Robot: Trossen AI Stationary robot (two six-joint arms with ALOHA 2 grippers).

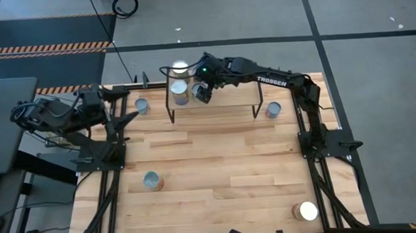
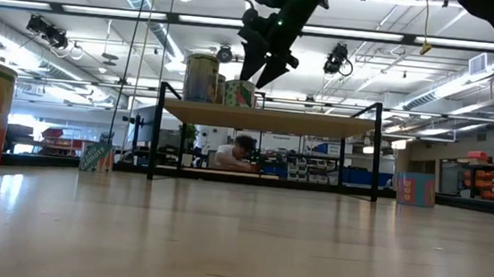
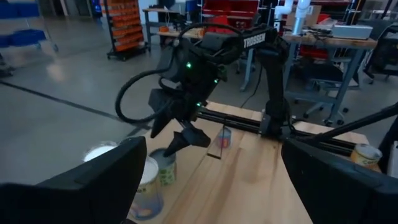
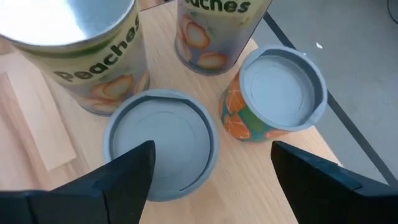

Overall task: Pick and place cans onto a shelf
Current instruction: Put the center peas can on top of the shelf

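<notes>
Above the shelf's point(image 1: 228, 94) left end, the right gripper point(image 1: 202, 92) is seen reaching in from the right arm's base at the table's right edge, elbow raised and wrist tipped downward. Its fingers point(image 4: 130, 171) are spread apart and empty, poised over a flat-lidded can point(image 4: 160, 144) that stands upright, axis vertical, lid up. Just beside it an orange-labelled can point(image 4: 273, 99) is set upright too, and 2 peach cans point(image 4: 78, 53) are stood to the left of them, all clustered at that end of the shelf. In the low view the fingertips are held just above the can tops, clear of them. Off the shelf, 1 can point(image 1: 142, 106) is seen near the left arm, 1 point(image 1: 272, 110) to the shelf's right, 1 point(image 1: 152, 181) on the near-left boards and 1 point(image 1: 305, 211) at the near-right corner, each upright. The left gripper point(image 1: 126, 121) is parked at the table's left edge, held high, fingers wide open and empty.
</notes>
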